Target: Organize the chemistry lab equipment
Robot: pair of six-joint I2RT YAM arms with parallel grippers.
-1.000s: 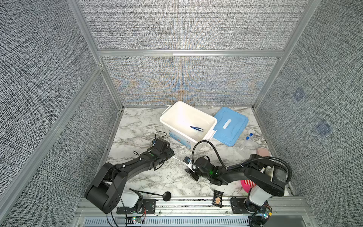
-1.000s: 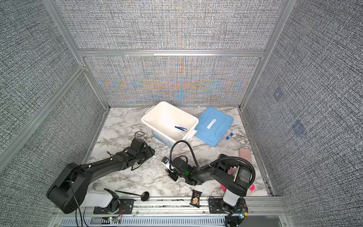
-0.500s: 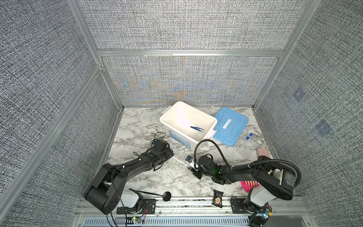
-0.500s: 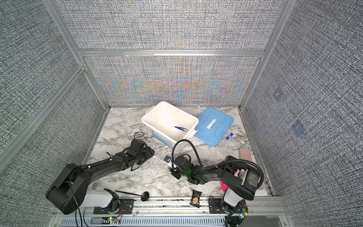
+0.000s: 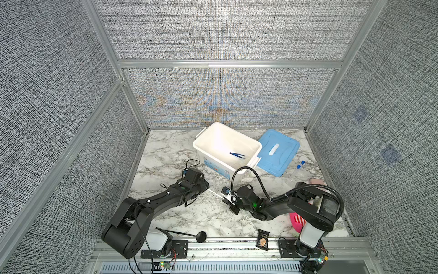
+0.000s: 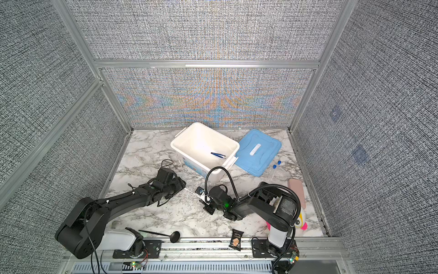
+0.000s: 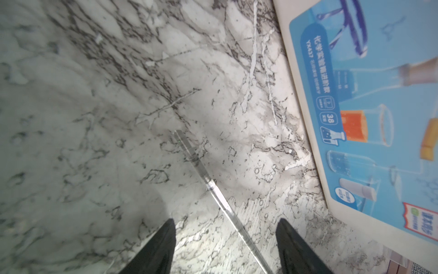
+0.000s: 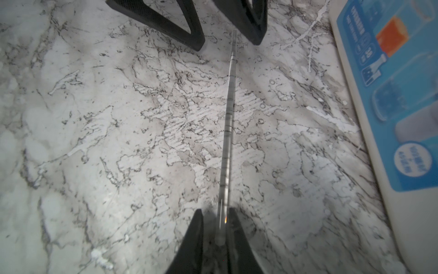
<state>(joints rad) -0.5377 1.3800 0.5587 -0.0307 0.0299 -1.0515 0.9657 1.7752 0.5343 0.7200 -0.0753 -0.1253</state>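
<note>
Our left gripper [image 7: 225, 221] stands wide, fingers straddling one end of the long thin stick [image 8: 228, 113]. Our right gripper [image 8: 215, 211] pinches narrow on the stick's other end. We judge the pickup is in hand; next comes a tighter close of the right gripper, low in front of the white bin [image 5: 208, 161] just beyond both grippers, where we see only dark blue tweezers [image 5: 237, 155]. Farther right of the right gripper lie the blue lid [image 5: 277, 151] and two blue-capped tubes [image 5: 298, 167].
</note>
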